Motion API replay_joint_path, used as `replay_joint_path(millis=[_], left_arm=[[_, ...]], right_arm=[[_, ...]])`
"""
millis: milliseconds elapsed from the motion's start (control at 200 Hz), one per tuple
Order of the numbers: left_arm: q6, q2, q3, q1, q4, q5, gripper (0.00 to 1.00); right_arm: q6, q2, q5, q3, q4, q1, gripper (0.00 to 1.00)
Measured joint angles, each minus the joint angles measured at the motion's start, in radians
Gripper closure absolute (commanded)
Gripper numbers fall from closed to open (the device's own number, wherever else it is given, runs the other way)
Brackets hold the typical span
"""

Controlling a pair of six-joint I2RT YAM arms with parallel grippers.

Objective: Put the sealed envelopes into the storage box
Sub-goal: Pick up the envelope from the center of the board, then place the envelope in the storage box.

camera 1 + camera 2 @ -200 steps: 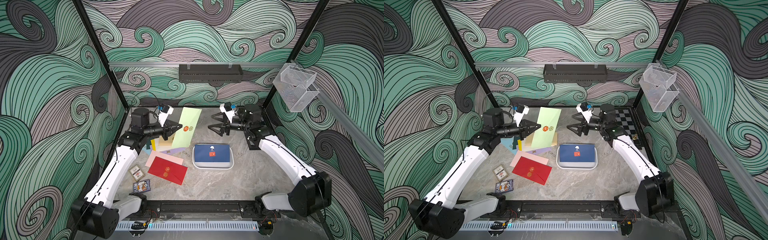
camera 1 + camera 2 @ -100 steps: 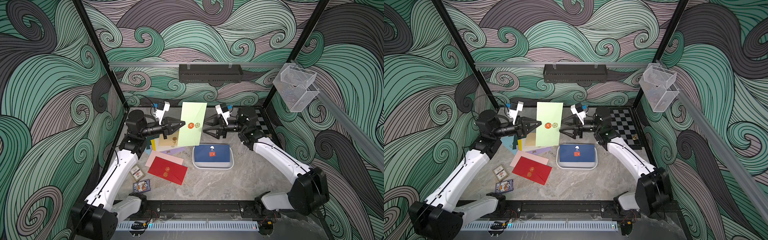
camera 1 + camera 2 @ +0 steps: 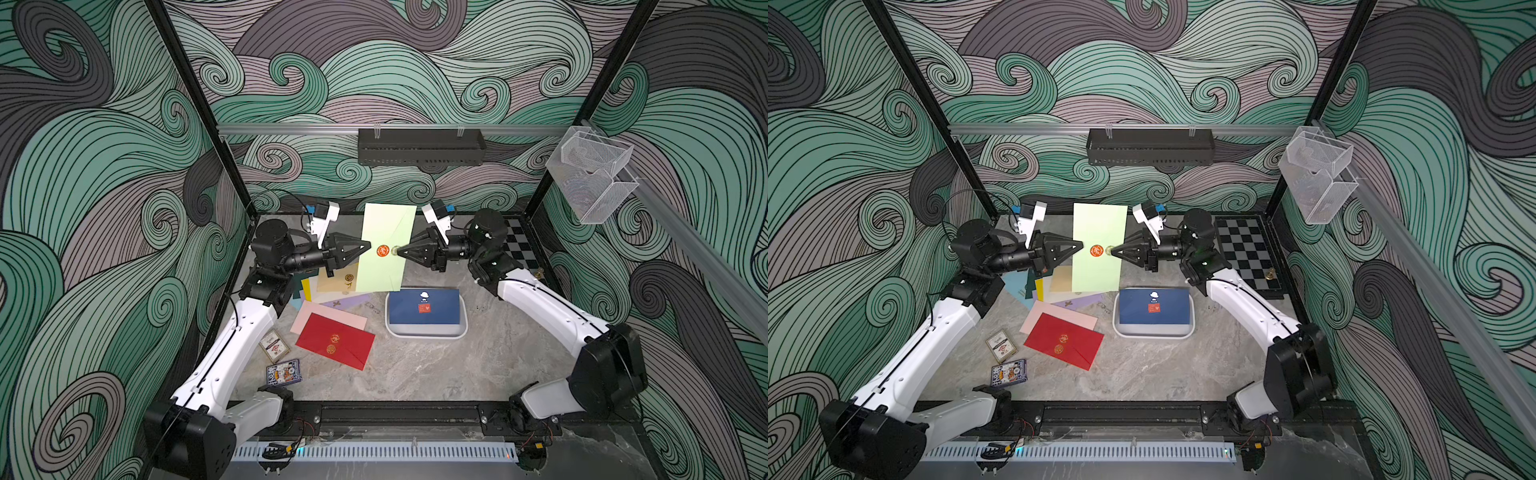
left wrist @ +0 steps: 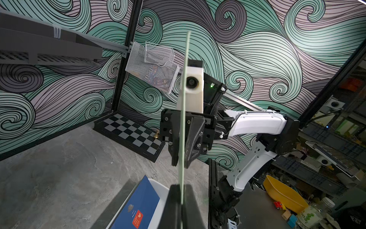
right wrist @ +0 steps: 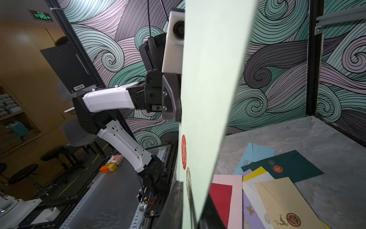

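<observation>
The left gripper (image 3: 367, 248) and right gripper (image 3: 399, 251) both clamp a pale green envelope (image 3: 386, 272) upright; one blue envelope (image 3: 424, 316) lies in the white box (image 3: 426, 331), and many loose envelopes (image 3: 334, 340) wait outside.

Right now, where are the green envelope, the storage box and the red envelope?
green envelope (image 3: 388, 226): in a top view, upper face.
storage box (image 3: 426, 331): in a top view, near wall.
red envelope (image 3: 336, 342): in a top view, its middle.
</observation>
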Motion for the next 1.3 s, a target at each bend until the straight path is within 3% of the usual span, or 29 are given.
replay_joint_path(millis=[145,190,410,575,725,906,1296], left_arm=[[0.03,-0.008,-0.002,0.0,-0.062,-0.048,0.3],[0.048,-0.018,-0.002,0.001,-0.109,-0.098,0.24],[0.156,-0.081,-0.002,0.015,-0.462,-0.559,0.24],[0.198,-0.151,-0.11,0.04,-0.597,-0.737,0.24],[0.22,-0.235,-0.204,0.04,-0.649,-0.803,0.24],[0.232,-0.253,-0.238,0.04,-0.648,-0.837,0.24],[0.248,-0.259,-0.29,0.04,-0.641,-0.849,0.25]], right_arm=[[-0.074,0.002,-0.005,0.052,-0.132,-0.002,1.0],[-0.148,0.002,0.011,0.09,-0.236,-0.006,1.0],[-0.639,0.002,0.237,0.315,-0.851,-0.023,1.0],[-0.958,0.051,0.514,0.459,-1.244,0.007,1.0],[-1.136,0.102,0.768,0.476,-1.447,0.055,1.0],[-1.292,0.113,0.986,0.392,-1.548,0.135,1.0],[-1.402,0.233,1.167,0.352,-1.614,0.249,1.0]])
